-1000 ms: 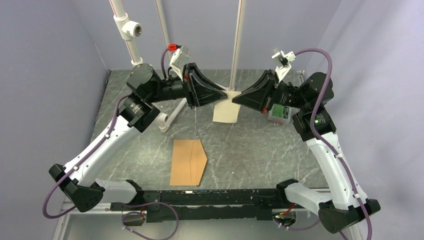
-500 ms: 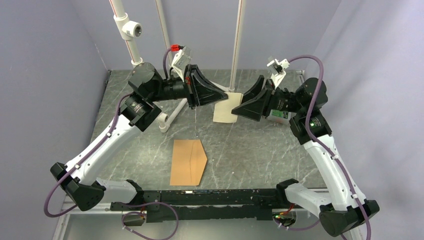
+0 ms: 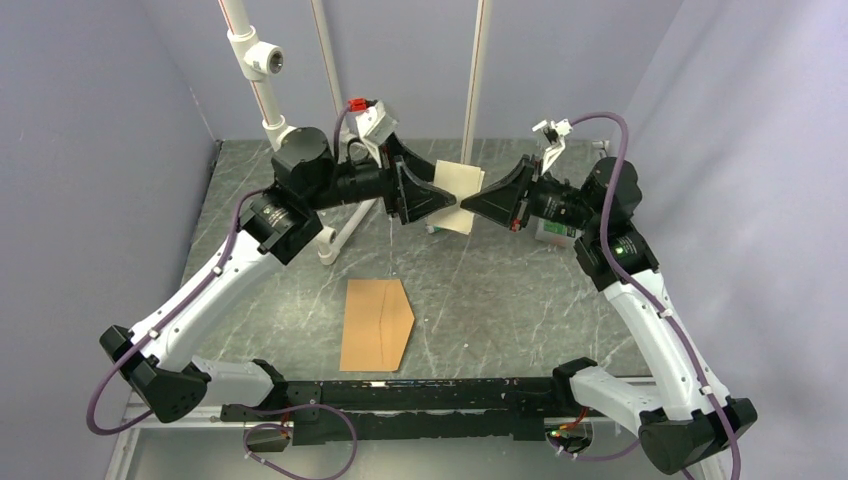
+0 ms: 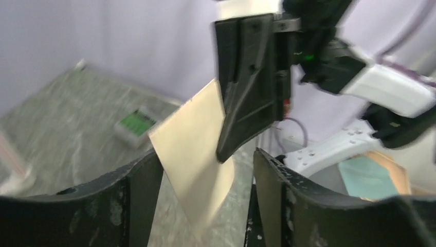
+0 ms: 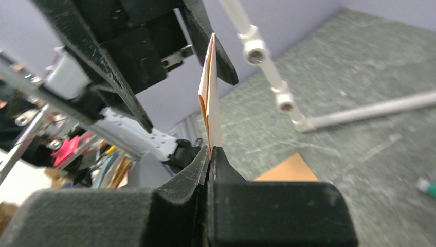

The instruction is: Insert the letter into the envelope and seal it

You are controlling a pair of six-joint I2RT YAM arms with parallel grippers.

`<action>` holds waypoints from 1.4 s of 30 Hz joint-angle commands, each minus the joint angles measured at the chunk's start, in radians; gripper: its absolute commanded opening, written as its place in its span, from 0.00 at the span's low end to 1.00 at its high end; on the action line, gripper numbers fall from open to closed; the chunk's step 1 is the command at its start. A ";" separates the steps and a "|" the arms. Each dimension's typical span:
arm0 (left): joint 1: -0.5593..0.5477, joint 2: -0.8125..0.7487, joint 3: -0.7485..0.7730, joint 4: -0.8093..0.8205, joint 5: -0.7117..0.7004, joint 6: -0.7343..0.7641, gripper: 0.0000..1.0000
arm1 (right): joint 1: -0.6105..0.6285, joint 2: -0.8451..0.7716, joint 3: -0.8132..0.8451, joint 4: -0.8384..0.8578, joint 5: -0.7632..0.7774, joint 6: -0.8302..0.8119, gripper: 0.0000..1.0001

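1. The step in hand is a mid-air handling of the letter (image 3: 457, 186), well before any insertion. It hangs above the far half of the bench (image 3: 520, 300), between the two claws and clear of the surface.
2. The right claw (image 5: 209, 152) is clenched on the letter's edge. Its own wrist view shows the fingers pressed together with the paper standing up out of them, seemingly doubled over with a darker inner face.
3. The left claw (image 4: 205, 154) is released, its fingers spread wide with the sheet hanging in the gap. Motion blur makes it hard to say whether the sheet's corner brushes one finger.
4. The envelope (image 3: 375, 323) lies flat on the near half of the bench, well apart from the letter, with its pointed flap open towards the right arm's side. Nothing is touching it.
5. Judged from this, the letter is out and the seal is not begun.
6. The next move likely calls for the right claw to carry the letter down with a narrow edge lined up on the envelope's mouth.
7. The free left claw would likely need to pin the envelope or lift its mouth, since thin paper slides and buckles easily.
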 commanded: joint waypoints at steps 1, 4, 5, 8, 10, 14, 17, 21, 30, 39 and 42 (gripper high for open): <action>-0.013 0.013 0.004 -0.344 -0.364 0.212 0.72 | -0.003 0.015 0.011 -0.280 0.261 -0.156 0.00; -0.027 0.063 0.004 -0.502 -0.539 0.251 0.75 | -0.003 0.021 -0.048 -0.374 0.376 -0.181 0.00; -0.033 0.077 -0.004 -0.525 -0.588 0.250 0.75 | -0.003 0.022 -0.070 -0.396 0.412 -0.184 0.00; -0.061 0.112 -0.065 -0.563 -0.682 0.224 0.75 | -0.003 0.021 -0.154 -0.429 0.473 -0.165 0.00; -0.079 0.126 -0.112 -0.573 -0.782 0.174 0.75 | -0.003 0.023 -0.211 -0.429 0.494 -0.144 0.00; -0.116 0.162 -0.170 -0.675 -0.871 0.079 0.71 | -0.003 0.043 -0.299 -0.375 0.459 -0.091 0.00; -0.136 0.181 -0.209 -0.774 -0.914 -0.037 0.69 | -0.002 0.051 -0.352 -0.301 0.408 -0.069 0.00; -0.192 0.157 -0.316 -0.833 -0.956 -0.190 0.69 | 0.003 0.040 -0.399 -0.290 0.437 -0.112 0.00; -0.223 0.106 -0.541 -0.799 -0.999 -0.400 0.74 | 0.066 0.049 -0.439 -0.224 0.468 -0.018 0.00; -0.214 0.157 -0.709 -0.496 -0.794 -0.278 0.76 | 0.091 0.042 -0.402 -0.272 0.622 0.105 0.00; -0.213 0.203 -0.708 -0.476 -0.765 -0.259 0.73 | 0.090 0.042 -0.378 -0.309 0.643 0.098 0.00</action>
